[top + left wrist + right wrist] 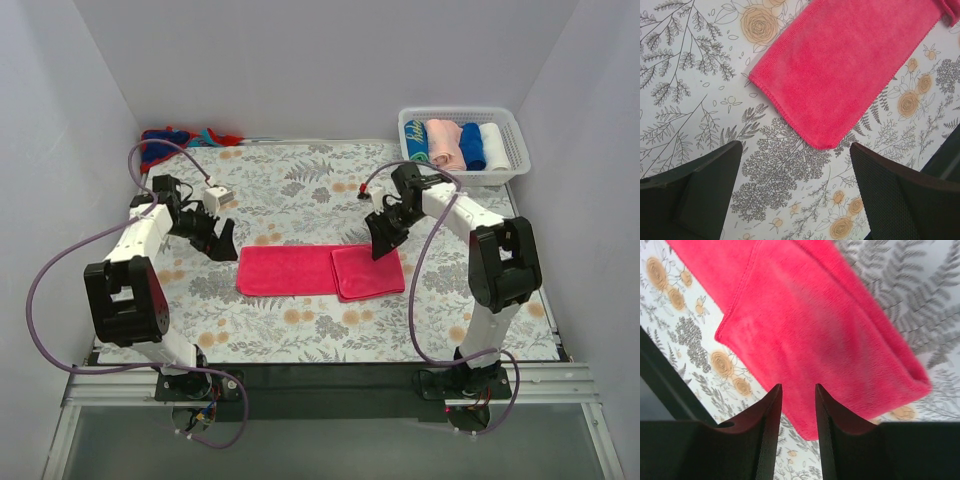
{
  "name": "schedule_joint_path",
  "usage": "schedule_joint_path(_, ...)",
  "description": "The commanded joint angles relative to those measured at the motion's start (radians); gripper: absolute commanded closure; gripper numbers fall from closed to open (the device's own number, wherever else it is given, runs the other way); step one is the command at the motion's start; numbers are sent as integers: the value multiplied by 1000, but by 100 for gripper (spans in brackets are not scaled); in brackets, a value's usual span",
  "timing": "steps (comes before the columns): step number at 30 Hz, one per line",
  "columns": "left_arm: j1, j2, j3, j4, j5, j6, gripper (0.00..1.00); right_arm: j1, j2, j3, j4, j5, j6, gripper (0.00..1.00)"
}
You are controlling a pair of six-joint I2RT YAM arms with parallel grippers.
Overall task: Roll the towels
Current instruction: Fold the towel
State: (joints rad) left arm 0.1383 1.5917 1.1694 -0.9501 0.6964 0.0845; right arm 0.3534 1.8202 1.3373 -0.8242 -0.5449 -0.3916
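Observation:
The hot-pink towel (300, 270) lies flat on the floral table cloth, and its right end is folded over into a double layer (368, 272). My left gripper (222, 245) is open and empty just left of the towel's left end. In the left wrist view the gripper (795, 150) hangs over bare cloth, short of the towel's corner (840, 65). My right gripper (382, 240) hovers over the folded right end. In the right wrist view (797, 387) its jaws stand a narrow gap apart with nothing between them, above the towel (815, 330). The red towel with blue marks (175, 140) lies bunched at the back left corner.
A white slotted basket (480, 178) at the back right holds several rolled towels in teal, pink, blue and white. White walls close the table in on the left, back and right. The table's dark front edge (330, 375) runs by the arm bases.

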Motion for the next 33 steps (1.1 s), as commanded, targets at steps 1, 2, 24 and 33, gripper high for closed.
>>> schedule_joint_path(1,-22,-18,3,31,0,6,17,18,40,156,50,56,5,66)
schedule_joint_path(2,-28,-13,10,33,8,4,18,27,54,181,50,60,10,62)
schedule_joint_path(24,-59,143,3,86,28,-77,29,274,300,387,60,220,-99,59)
schedule_joint_path(33,-57,154,1,94,31,-77,29,295,321,376,57,203,-104,61)
